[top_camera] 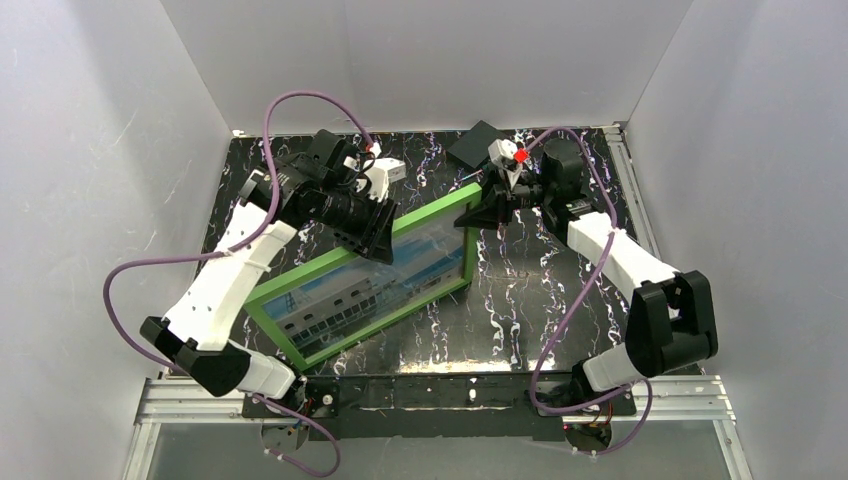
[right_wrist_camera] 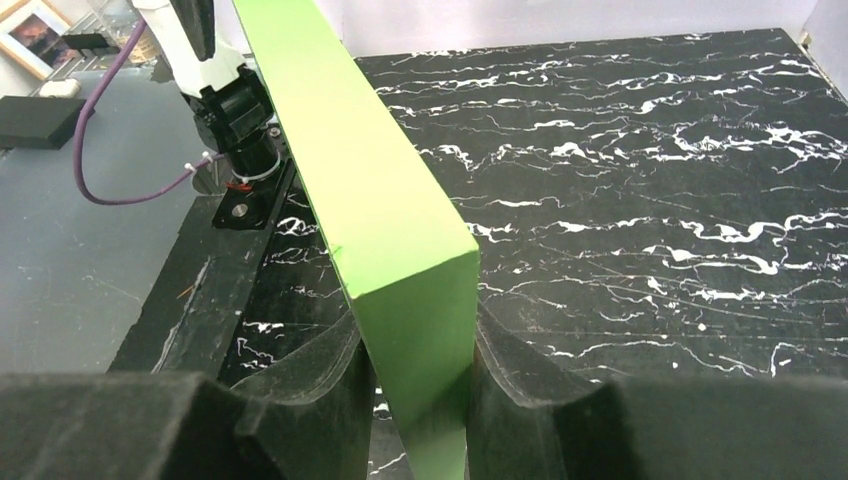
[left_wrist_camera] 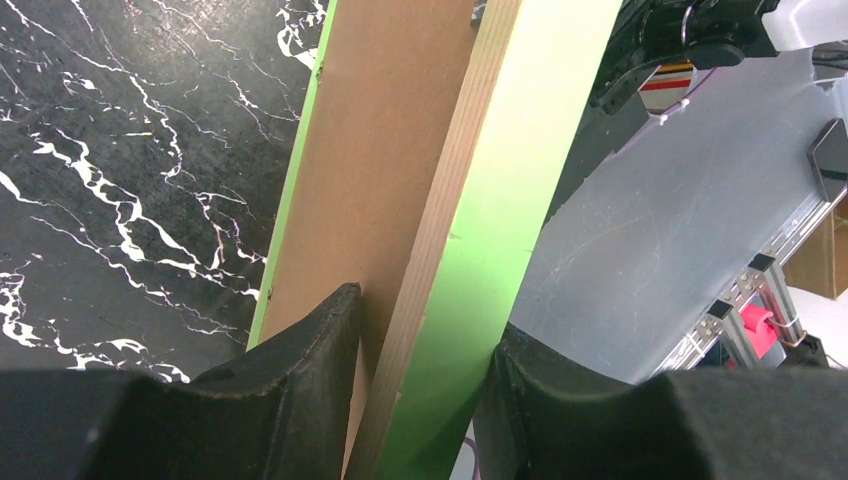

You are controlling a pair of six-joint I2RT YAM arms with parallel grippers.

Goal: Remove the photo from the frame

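One frame (top_camera: 466, 250) is in play, bright green, lying at a slant across the black marbled table (top_camera: 520, 310). One photo (top_camera: 380, 290) is inside it, showing a white building under blue sky, face up toward the overhead camera. One brown backing board (left_wrist_camera: 370, 170) covers the frame's rear. It shows in the left wrist view beside the pale wood edge of the frame (left_wrist_camera: 510, 170).

Two grippers are at the frame. The left gripper (top_camera: 378, 232) straddles the frame's far long edge. One of its fingers (left_wrist_camera: 310, 345) presses the backing board and the other lies against the green front, so it is clamped on the frame. The right gripper (top_camera: 487, 212) is at the frame's far right corner. In its wrist view the green corner (right_wrist_camera: 380, 210) is pinched between its two fingers (right_wrist_camera: 310, 385).

The far edge of the frame is raised. Whether the near edge rests on the table I cannot tell.

One small black square (top_camera: 475, 145) lies on the table just beyond the frame's far right corner.
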